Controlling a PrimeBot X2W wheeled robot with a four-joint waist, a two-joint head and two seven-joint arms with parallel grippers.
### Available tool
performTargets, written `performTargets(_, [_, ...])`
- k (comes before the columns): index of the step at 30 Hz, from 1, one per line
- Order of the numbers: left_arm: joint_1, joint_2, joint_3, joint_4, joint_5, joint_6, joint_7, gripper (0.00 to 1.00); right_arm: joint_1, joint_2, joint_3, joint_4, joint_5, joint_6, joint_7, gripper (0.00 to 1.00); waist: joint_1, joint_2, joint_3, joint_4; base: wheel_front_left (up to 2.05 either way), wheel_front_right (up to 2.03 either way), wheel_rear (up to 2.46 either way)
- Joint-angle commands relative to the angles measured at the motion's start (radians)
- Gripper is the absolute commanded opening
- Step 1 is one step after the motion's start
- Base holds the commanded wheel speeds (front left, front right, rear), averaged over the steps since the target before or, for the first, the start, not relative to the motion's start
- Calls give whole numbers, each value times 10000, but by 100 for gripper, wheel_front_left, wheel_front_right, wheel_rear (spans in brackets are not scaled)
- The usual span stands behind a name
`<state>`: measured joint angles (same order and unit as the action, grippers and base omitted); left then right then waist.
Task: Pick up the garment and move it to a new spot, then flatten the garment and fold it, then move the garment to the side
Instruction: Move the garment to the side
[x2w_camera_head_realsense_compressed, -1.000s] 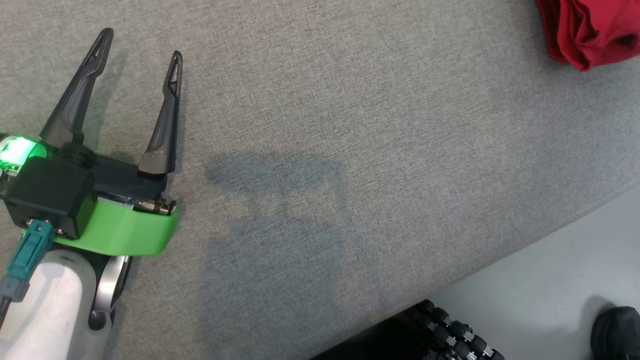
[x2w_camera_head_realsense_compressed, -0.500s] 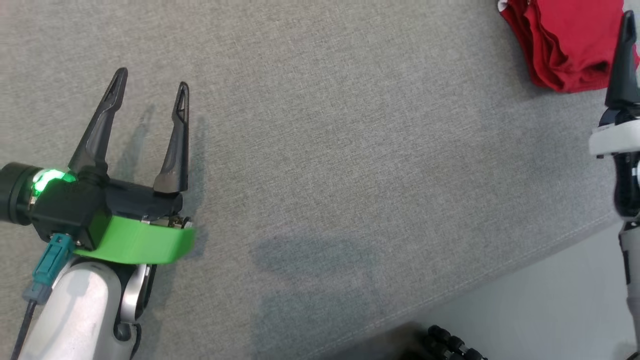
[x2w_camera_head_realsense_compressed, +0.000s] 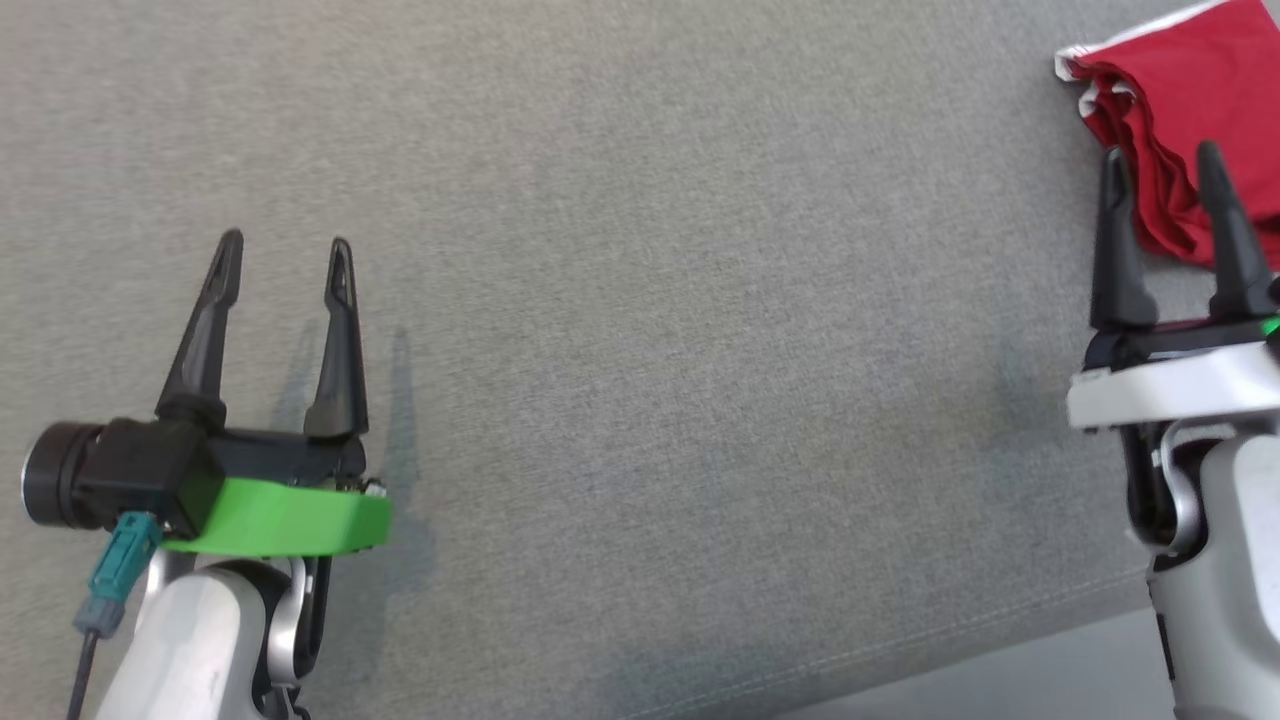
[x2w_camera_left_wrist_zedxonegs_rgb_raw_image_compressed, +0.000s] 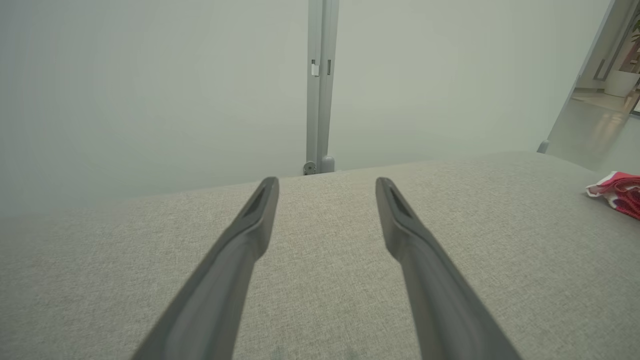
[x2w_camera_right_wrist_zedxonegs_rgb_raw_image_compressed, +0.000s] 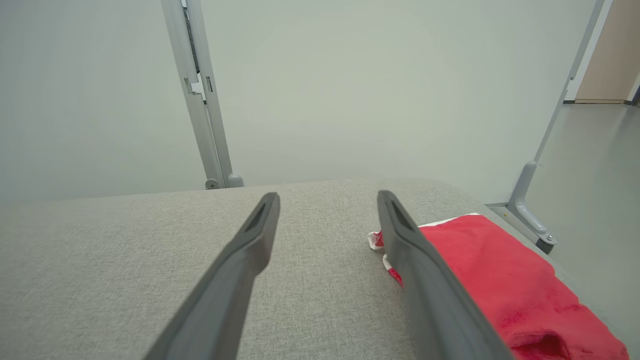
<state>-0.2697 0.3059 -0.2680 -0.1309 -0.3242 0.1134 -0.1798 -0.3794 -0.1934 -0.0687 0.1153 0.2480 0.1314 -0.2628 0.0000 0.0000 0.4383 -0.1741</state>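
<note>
- I see the folded red cloth garment (x2w_camera_head_realsense_compressed: 1200, 90) lying at the far right edge of the grey woven fabric surface (x2w_camera_head_realsense_compressed: 640, 300).
- My right gripper (x2w_camera_head_realsense_compressed: 1160, 153) is just beside the garment's near edge, fingers spread wide and holding nothing.
- My left gripper (x2w_camera_head_realsense_compressed: 285, 243) is well apart from it, fingers wide and empty.

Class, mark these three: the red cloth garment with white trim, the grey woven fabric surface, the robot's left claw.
Red cloth garment with white trim (x2w_camera_head_realsense_compressed: 1200, 90): head view, its red top layer.
Grey woven fabric surface (x2w_camera_head_realsense_compressed: 700, 300): head view, bare middle.
Left claw (x2w_camera_head_realsense_compressed: 286, 243): head view, midway between its two fingertips.
</note>
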Motion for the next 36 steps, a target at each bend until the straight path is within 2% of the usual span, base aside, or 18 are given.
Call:
performTargets(1, [302,-65,48,193,-150,25,-176,100,392,55,162,-156,-156,-14,-27,100,0,0,-995,903,0,0,0])
performTargets(7, [1057,-49,262,528,-391,171,-356,100,1107,332,648,-343,-306,-14,203,100,0,0,-1852,1345,0,0,0])
performTargets(11, [1561,16,243,636,-563,107,-395,100,1585,388,777,-388,-269,-14,318,100,0,0,-2367,1460,0,0,0])
performTargets(24, [2900,165,-38,559,-630,289,-102,100,3257,407,815,-1051,-221,-14,839,100,0,0,-3627,1352,0,0,0])
performTargets(36, [3412,238,-64,396,-713,516,0,100,3975,461,799,-1716,-232,-14,1272,100,0,0,-4015,1367,0,0,0])
